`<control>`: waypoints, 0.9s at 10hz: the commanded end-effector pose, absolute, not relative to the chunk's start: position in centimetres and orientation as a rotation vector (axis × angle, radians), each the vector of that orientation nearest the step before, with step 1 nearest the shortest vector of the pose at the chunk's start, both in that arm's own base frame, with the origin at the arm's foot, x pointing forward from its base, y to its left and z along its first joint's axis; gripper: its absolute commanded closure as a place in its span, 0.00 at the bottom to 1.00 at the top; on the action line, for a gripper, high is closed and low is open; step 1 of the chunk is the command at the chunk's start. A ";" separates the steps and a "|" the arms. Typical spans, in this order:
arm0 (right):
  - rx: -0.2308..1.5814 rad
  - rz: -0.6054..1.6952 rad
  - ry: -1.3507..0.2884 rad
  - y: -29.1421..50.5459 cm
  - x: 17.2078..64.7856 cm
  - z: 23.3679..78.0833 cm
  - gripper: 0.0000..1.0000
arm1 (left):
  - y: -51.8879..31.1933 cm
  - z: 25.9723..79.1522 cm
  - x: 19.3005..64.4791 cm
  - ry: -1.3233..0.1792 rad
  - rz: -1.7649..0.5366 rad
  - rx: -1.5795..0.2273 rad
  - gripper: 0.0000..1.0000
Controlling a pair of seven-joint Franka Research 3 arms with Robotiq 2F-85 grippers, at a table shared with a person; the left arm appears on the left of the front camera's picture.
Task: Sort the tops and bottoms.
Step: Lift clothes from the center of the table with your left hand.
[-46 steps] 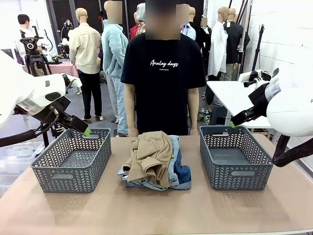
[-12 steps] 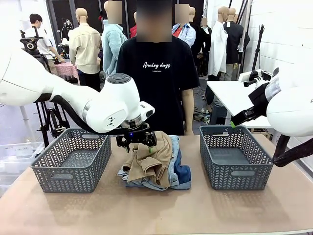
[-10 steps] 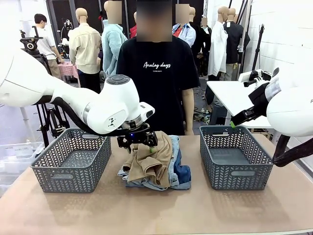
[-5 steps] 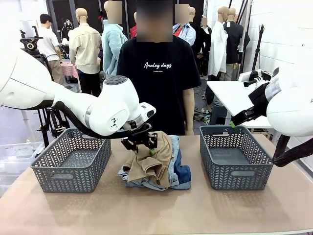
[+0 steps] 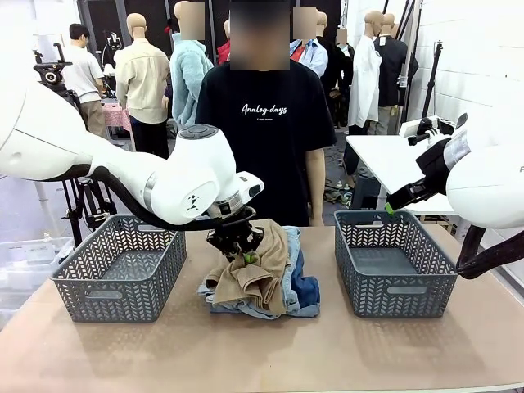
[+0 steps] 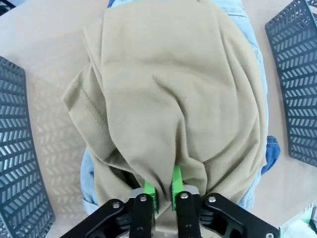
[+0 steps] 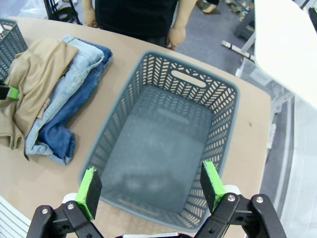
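The left gripper (image 6: 161,181) sits low in the middle of its wrist view, its green pads (image 6: 148,190) drawn close together with a fold of the tan top (image 6: 173,89) pinched between them. In the front view this gripper presses down onto the top of the clothes pile at the centre of the table (image 5: 246,352).

The tan top lies uppermost on that pile. Under it, pale denim (image 5: 289,278) sticks out along the right side and the lower edge, and darker blue denim (image 5: 304,288) shows at the pile's lower right.

The right gripper (image 7: 150,183) hangs spread wide, gripping nothing, its two pads at the lower left and lower right of its wrist view. It is over the near end of the right basket (image 7: 198,82), whose grey floor shows from wall to wall.

In the front view the left basket (image 5: 90,282) stands at the middle left and the right basket at the middle right, each a little apart from the pile between them. A person in a black T-shirt (image 5: 270,131) stands behind the table at upper centre.
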State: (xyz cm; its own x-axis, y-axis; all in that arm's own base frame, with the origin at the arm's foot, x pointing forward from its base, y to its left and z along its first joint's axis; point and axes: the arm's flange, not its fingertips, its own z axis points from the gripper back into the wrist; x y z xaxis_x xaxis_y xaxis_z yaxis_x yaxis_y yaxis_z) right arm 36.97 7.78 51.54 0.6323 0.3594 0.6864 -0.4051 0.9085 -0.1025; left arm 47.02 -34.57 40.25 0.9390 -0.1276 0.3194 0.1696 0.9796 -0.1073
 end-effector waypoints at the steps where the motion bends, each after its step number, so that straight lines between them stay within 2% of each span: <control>1: 0.068 0.438 -0.771 7.7 37.0 51.5 0.00 | -35.8 41.9 46.5 -0.336 -0.150 -0.060 1.00; 6: 0.068 0.438 -0.771 7.7 37.0 51.5 0.00 | -40.4 50.0 46.4 -0.479 -0.273 -0.036 1.00; 8: 0.068 0.438 -0.771 7.7 37.0 51.5 0.00 | -40.8 52.7 45.8 -0.611 -0.275 -0.044 1.00; 9: 0.068 0.438 -0.771 7.7 37.0 51.5 0.00 | -39.8 51.0 45.7 -0.490 -0.284 -0.054 1.00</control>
